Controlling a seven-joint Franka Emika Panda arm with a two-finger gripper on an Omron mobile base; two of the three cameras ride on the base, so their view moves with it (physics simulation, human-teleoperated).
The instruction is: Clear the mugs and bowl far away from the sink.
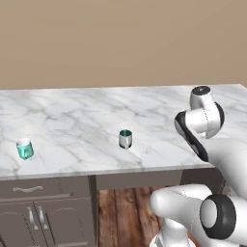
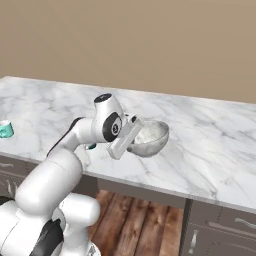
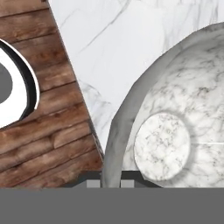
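My gripper (image 2: 133, 139) is shut on the near rim of the bowl (image 2: 151, 138), a pale marbled round bowl held tilted over the front part of the counter. In the hand view the bowl (image 3: 175, 131) spreads across the right side, its rim caught between my fingertips (image 3: 92, 184) at the bottom edge. The silvery grey mug (image 1: 125, 139) with a teal inside stands near the counter's front edge; in the right base view the arm hides most of it (image 2: 91, 146). The turquoise mug (image 1: 24, 148) stands far to the left (image 2: 5, 129). The sink is out of view.
The white marble counter (image 1: 72, 108) runs wide to both sides, with a beige wall behind it. Grey cabinet doors and drawers (image 1: 43, 212) sit under its front edge, and a gap between them shows the wooden floor (image 2: 135, 220).
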